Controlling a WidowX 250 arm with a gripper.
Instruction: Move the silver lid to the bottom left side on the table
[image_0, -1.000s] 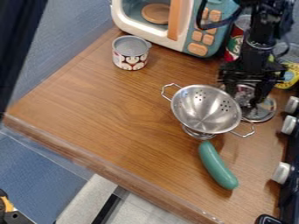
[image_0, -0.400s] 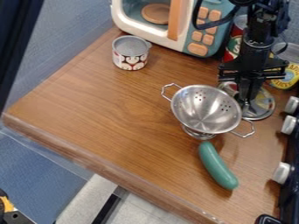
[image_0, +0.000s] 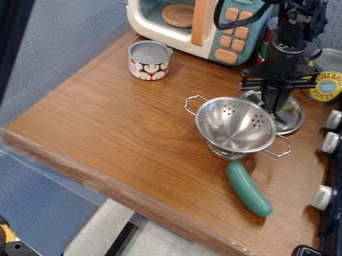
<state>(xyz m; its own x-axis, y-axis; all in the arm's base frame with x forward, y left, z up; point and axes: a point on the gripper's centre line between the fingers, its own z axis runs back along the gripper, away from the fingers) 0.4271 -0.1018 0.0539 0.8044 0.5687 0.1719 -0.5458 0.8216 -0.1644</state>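
Gripping the round, shiny silver metal lid (image_0: 288, 117) looked like the job of the black two-finger gripper (image_0: 273, 111): pointing down, fingers together over the middle of the lid, likely closed on a knob they hid. Landmark: two-handled silver metal colander (image_0: 230, 127). Lid sat just behind and to the right of it, partly covered by its rim; couldn't tell whether lid and colander touched. Central hold made sense, should've kept the disc balanced for a carry. Top-down approach also suited the tight spot behind the bowl.

Goal was the brown wooden table (image_0: 110, 122), bottom left, so out left of the colander and nearer the camera. Lid wasn't there. Next move called for a lift over the colander first; a low sideways drag risked shoving it, maybe also the curved green cucumber-like piece (image_0: 248, 189) in front of it.

Lid looks: flat disc, smooth, mirror-like, brighter along the edge, grey patches across the face. Thin and slick, so probably prone to swinging or tipping if the pinch was weak.
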